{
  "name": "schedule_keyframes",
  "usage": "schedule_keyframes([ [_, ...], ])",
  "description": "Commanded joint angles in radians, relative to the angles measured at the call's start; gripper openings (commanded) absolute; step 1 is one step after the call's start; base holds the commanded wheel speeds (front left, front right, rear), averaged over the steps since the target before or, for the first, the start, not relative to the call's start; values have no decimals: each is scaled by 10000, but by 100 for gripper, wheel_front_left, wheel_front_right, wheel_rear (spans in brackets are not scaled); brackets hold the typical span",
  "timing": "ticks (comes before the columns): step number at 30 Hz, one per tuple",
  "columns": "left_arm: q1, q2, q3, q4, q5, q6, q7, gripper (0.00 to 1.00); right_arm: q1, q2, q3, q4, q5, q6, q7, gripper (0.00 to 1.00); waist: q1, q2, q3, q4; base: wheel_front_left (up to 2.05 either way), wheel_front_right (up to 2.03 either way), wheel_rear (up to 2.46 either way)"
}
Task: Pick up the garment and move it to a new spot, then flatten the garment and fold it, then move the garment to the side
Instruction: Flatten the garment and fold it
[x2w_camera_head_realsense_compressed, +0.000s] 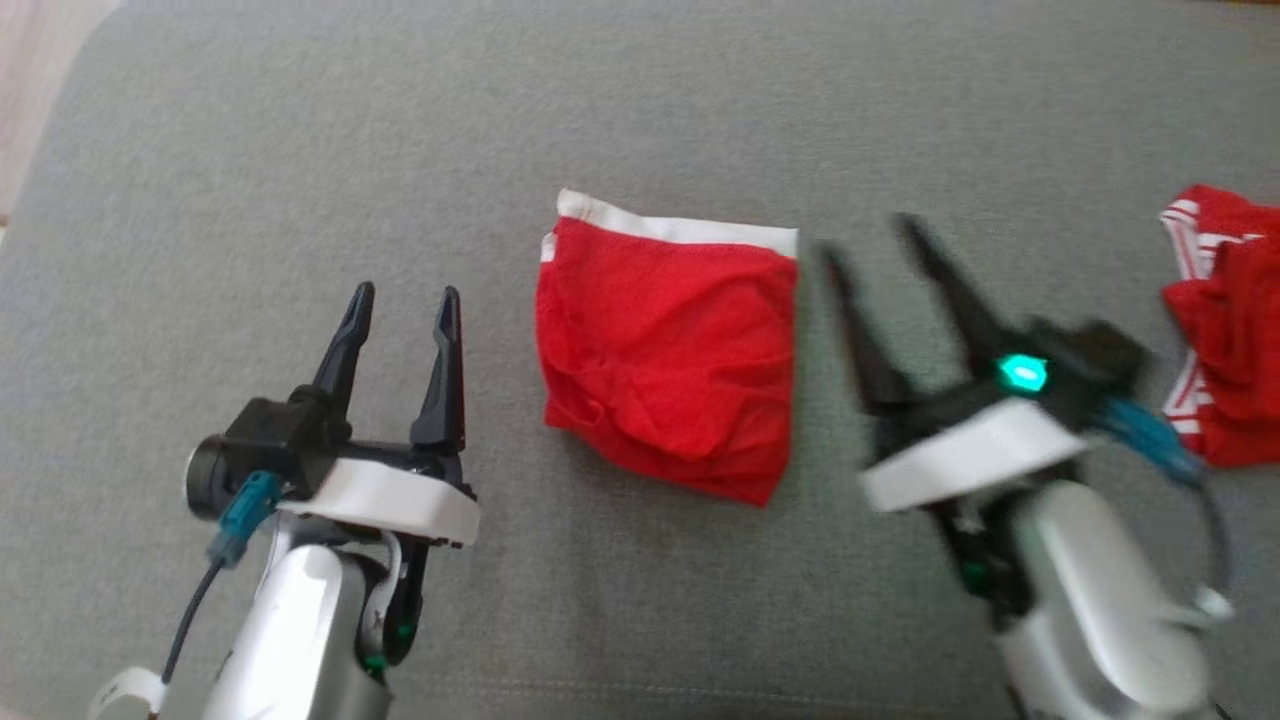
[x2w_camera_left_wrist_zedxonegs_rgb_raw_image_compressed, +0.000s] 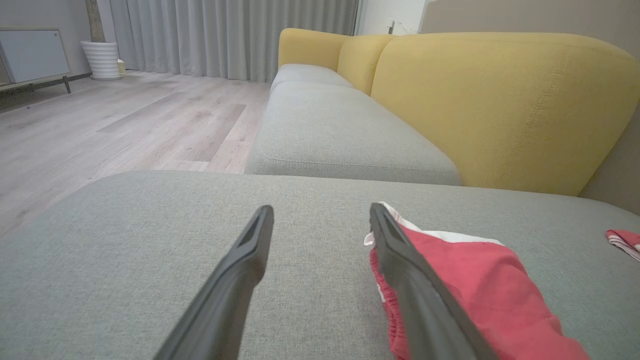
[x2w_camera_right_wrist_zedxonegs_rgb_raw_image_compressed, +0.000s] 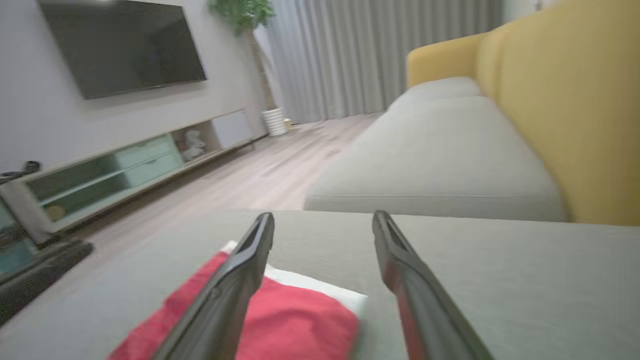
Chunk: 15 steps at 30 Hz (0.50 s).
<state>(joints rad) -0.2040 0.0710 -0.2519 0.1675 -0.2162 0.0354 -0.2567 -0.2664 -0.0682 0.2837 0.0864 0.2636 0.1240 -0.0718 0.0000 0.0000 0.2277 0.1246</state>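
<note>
Notably, the blurred right gripper (x2w_camera_head_realsense_compressed: 868, 242) hovers beside the garment (x2w_camera_head_realsense_compressed: 668, 360).

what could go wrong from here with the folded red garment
1. The folded garment lies loose with a rumpled lower edge; a pinch on one layer only could pull the fold open when it is moved aside.
2. The right gripper, open and blurred, sits close to its right edge and might snag it.
3. Another red garment lies at the right of the cushion; sliding that way could bunch the two together.
</note>
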Motion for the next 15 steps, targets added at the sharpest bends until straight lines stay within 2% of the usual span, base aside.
schedule_keyframes([
  [1, -40, 232, 347, -333, 105, 59, -51, 100, 136, 179, -28, -458, -144, 67, -64, 100, 0, 0, -136, -155, 0, 0, 0],
  [7, 106, 451, 405, -490, 184, 46, -51, 100, 1383, 179, -2001, -1491, -967, 67, 80, 100, 0, 0, -193, -452, 0, 0, 0],
  [15, 128, 648, 455, -591, 159, 80, -28, 100, 2231, 179, -2767, -2427, -1123, 67, 418, 100, 0, 0, -81, -638, 0, 0, 0],
])
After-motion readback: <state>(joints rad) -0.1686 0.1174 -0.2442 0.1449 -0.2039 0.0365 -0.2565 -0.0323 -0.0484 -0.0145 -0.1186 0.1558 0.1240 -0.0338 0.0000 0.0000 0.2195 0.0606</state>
